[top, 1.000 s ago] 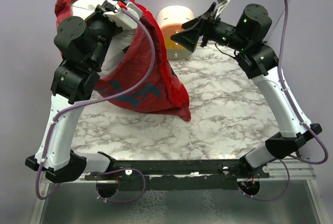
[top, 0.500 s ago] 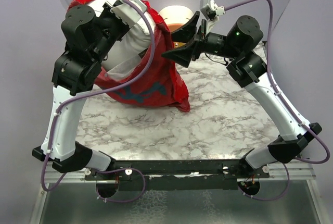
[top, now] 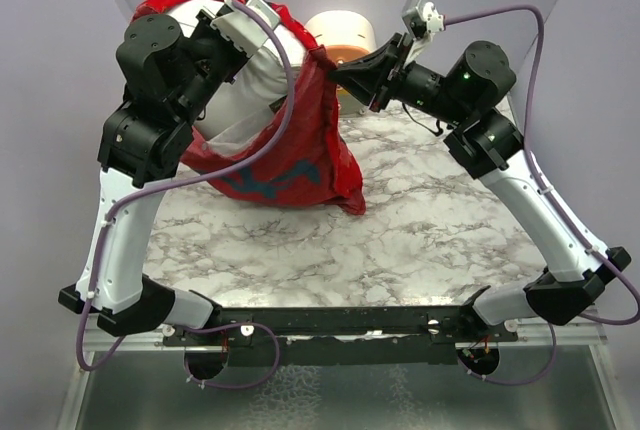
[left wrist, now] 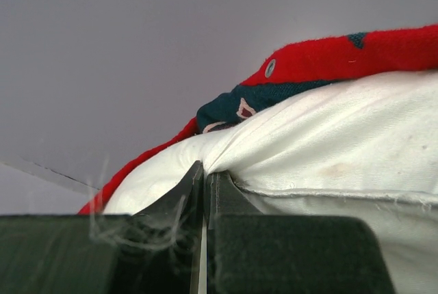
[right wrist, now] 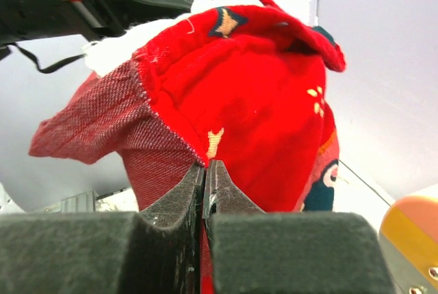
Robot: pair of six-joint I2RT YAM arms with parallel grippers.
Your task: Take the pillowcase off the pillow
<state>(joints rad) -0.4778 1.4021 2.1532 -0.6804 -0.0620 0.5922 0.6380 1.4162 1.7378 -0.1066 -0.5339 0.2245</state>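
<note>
The red pillowcase point(top: 300, 150) hangs at the back left of the table, its lower corner resting on the marble, with the white pillow point(top: 255, 75) bulging out of its upper opening. My left gripper point(left wrist: 205, 171) is shut on a pinch of the pillow point(left wrist: 328, 143) at its seam, red pillowcase point(left wrist: 328, 55) lying behind it. My right gripper point(top: 335, 68) is shut on the pillowcase's right edge. In the right wrist view the right gripper point(right wrist: 205, 169) pinches the red fabric point(right wrist: 239, 102) by its turned-out hem.
A cream-and-orange cylinder point(top: 345, 35) stands at the back, just behind the right gripper; its orange end point(right wrist: 410, 232) shows in the right wrist view. The marble tabletop point(top: 420, 220) stretches in front of the pillowcase. Grey walls close in the back and sides.
The right gripper came in open toward the pillowcase's right edge and shut on the fabric. The left arm sank a little and shifted right with the pillow during the first half second, then held.
</note>
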